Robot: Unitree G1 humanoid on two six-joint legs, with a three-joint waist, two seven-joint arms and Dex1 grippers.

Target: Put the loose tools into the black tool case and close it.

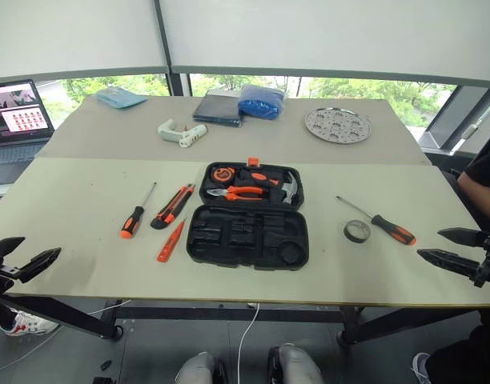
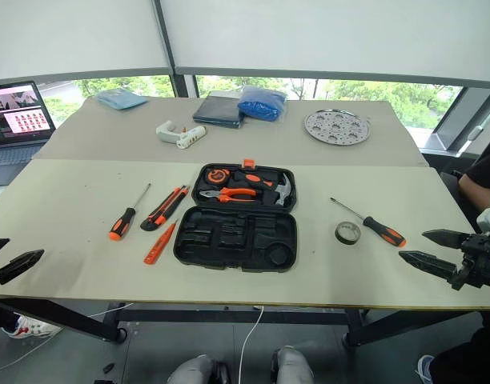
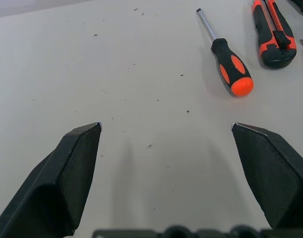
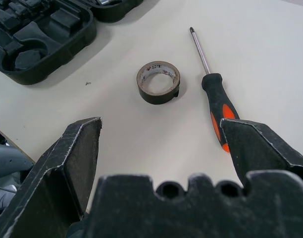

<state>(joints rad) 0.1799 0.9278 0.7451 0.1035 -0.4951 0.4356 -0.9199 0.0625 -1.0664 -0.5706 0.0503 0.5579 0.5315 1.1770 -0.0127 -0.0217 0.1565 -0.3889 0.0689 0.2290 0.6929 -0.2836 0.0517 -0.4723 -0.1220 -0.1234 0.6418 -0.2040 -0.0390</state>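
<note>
The black tool case [image 1: 247, 214] lies open and flat mid-table. To its left lie a screwdriver [image 1: 136, 212], the utility knife [image 1: 172, 206] and, just beside the case, the slim orange tester [image 1: 170, 241]. To its right, the dark tape roll [image 1: 357, 231] sits just beside the second screwdriver [image 1: 379, 222].

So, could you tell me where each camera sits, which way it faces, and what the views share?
Left and right eye views: on the head, facing forward and down over the table and the open black tool case; left gripper and right gripper show, both open.
Left wrist view: along its own fingers, toward a screwdriver and the utility knife.
Right wrist view: along its own fingers, toward the tape roll and second screwdriver.
Shared: all of these appear in the head views.
</note>
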